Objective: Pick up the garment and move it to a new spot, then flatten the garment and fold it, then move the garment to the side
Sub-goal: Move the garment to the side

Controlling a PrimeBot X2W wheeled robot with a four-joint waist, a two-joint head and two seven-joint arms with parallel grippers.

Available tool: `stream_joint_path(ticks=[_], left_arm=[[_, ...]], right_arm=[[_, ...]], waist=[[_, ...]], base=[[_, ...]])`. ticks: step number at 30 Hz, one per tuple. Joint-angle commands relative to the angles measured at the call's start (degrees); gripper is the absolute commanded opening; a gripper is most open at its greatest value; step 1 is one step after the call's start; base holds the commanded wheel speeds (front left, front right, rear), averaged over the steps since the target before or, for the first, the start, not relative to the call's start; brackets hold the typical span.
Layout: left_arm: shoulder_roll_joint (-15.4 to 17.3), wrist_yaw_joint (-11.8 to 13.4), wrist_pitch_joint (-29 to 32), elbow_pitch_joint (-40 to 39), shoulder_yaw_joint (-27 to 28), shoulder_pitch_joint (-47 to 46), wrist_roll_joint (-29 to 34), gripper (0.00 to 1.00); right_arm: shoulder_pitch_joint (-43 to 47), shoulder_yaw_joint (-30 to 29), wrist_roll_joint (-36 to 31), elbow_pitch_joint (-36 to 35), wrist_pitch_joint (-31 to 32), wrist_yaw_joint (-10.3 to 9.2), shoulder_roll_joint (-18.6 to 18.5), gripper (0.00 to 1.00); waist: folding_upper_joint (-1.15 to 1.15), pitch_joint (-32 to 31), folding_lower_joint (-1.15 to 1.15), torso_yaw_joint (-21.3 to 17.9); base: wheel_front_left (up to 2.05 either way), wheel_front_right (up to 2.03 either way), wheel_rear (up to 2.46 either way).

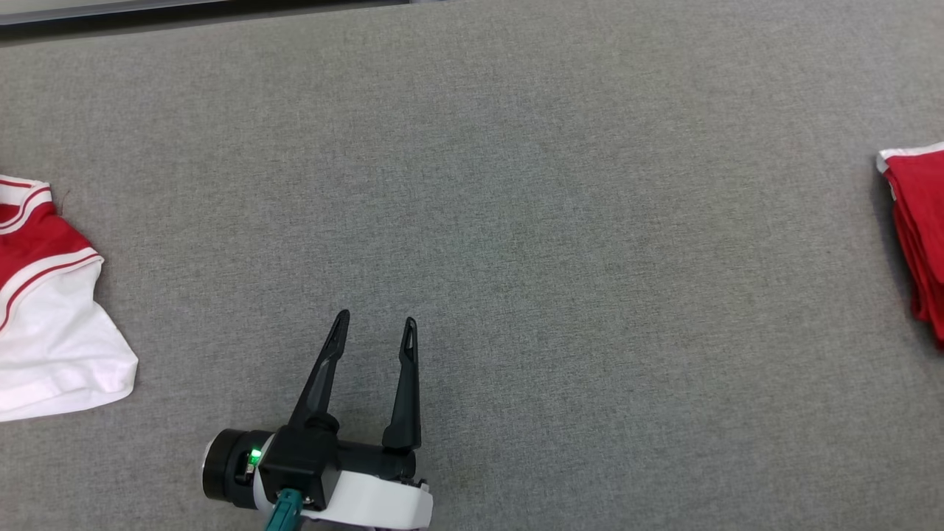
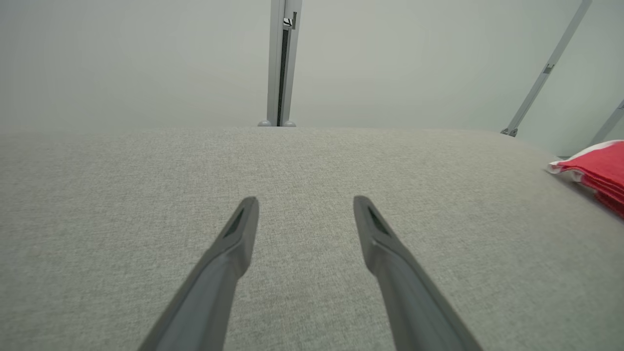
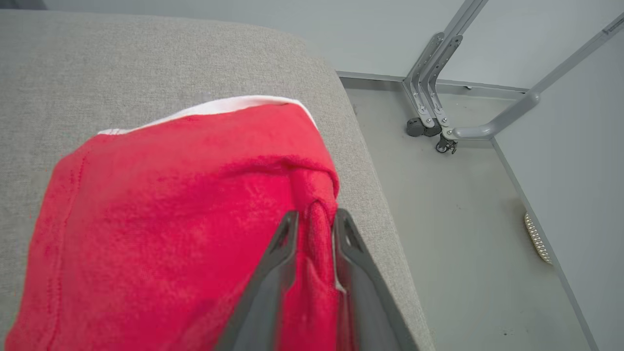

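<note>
The garment is a folded red piece with a white trim, lying at the right edge of the grey table. In the right wrist view the garment lies close to the table's right border, and my right gripper stands nearly shut with a raised ridge of the red cloth pinched between its fingers. My left gripper hovers open over bare table at the lower middle, far from the garment, with nothing between its fingers. The left wrist view shows the left gripper open and the garment far right.
A white garment with red and white striped trim lies at the table's left edge. Just right of the red garment the table drops off to the floor. A grey metal frame with a caster stands there.
</note>
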Motion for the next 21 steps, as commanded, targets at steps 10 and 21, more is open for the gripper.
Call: stream_joint_path(ticks=[10,21], left_arm=[[0.2,0.3,-0.3,-0.1,2.7,1.5,-3.4,1.0],[0.2,-2.9,-0.3,-0.2,9.0,10.1,-5.5,1.0]], right_arm=[[-3.4,4.5,-6.1,3.0,-6.2,-0.01,-1.6,1.0],[8.8,-8.3,-14.4,-10.0,-7.6,0.0,5.3,1.0]], waist=[[0.0,-6.7,0.0,-2.5],[0.0,-20.9,0.0,-2.3]], base=[[0.0,0.0,0.0],[0.0,0.0,0.0]])
